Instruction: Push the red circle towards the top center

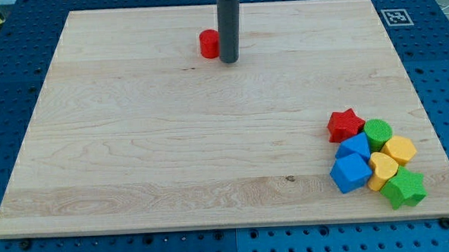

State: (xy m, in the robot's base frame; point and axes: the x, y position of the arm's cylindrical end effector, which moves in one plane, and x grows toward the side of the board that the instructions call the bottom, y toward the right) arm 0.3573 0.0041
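The red circle (209, 44) lies on the wooden board (172, 143) near the view's top, a little left of centre. My tip (229, 61) stands just to the right of the red circle, touching or almost touching its right side; the rod hides part of that edge.
A cluster of blocks sits at the view's lower right: a red star (344, 124), a green circle (377, 133), a yellow block (399, 149), two blue blocks (355, 147) (350, 173), a yellow heart-like block (383, 168) and a green star (403, 188). A marker tag (396, 17) lies off the board's top right corner.
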